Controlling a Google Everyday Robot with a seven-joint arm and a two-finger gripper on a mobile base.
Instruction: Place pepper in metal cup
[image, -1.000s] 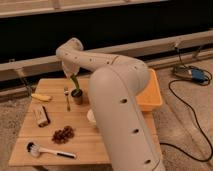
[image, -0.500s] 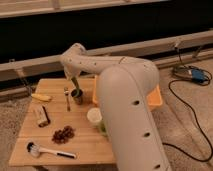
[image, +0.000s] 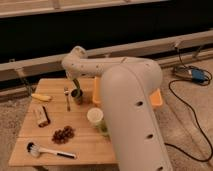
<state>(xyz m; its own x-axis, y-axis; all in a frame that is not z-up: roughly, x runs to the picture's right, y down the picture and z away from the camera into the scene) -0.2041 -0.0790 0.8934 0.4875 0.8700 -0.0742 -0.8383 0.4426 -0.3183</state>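
Note:
The metal cup (image: 77, 97) is a small dark cylinder standing upright on the wooden table (image: 85, 146), left of centre toward the back. Directly over it hangs my gripper (image: 75, 85), at the end of the white arm that reaches in from the right. The slim green pepper (image: 75, 84) points down from the gripper, with its lower end at the cup's rim. The gripper is open. I cannot tell how far the pepper's tip is inside the cup.
A yellow banana-like thing (image: 41, 97) lies at the back left, with a fork (image: 67, 98) beside the cup. A snack bar (image: 42, 116), grapes (image: 63, 134) and a brush (image: 47, 151) lie nearer the front. A pale cream cup (image: 95, 116) stands mid-table, a yellow tub (image: 156, 98) behind the arm.
The gripper has moved only slightly over the cup, and has opened. The objects on the table have stayed in place.

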